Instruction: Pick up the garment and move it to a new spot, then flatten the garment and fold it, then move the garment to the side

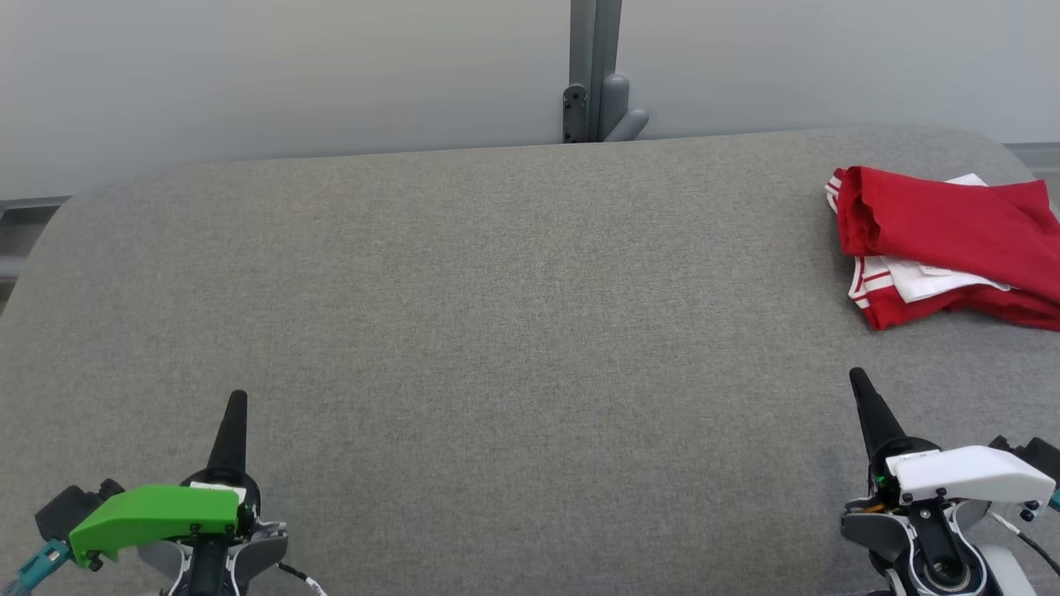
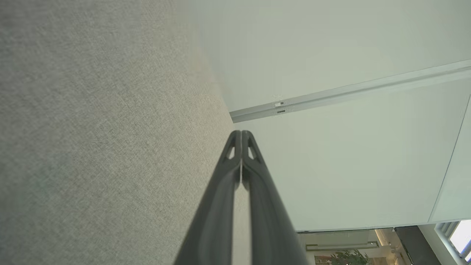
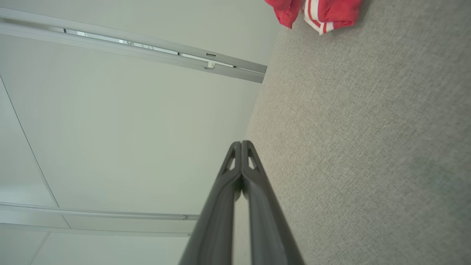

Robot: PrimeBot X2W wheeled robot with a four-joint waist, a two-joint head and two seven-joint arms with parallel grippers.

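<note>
From the head view, the red garment with white striped trim and a white panel [image 1: 944, 240] lies in a folded bundle at the far right of the grey cloth-covered tabletop [image 1: 513, 314], and its right side runs off the edge of the picture. It looks to me like soft, light jersey, limp rather than stiff, so I'd expect it to sag and trail from whatever point is lifted. The raised red fold along its left side, or the striped hem at the near corner, seems the likeliest place to pinch (a flat stretch would give the fingers little to bite on).

The left pincer [image 1: 236, 406], under a green cover, sits low at the near left. The right pincer [image 1: 860, 385], under a white cover, sits at the near right. It is nearer the garment but well apart from it. Both point away across the cloth, and each pair of dark fingers is pressed into a single spike with nothing in it.

In the left wrist view, the left pincer [image 2: 241, 134] shows its tips meeting, with bare grey weave on one side and a pale wall on the other.

In the right wrist view, the right pincer [image 3: 241, 144] is likewise closed and empty. The garment [image 3: 323, 13] peeks in at the top edge, so that arm looks better placed to reach it.
</note>
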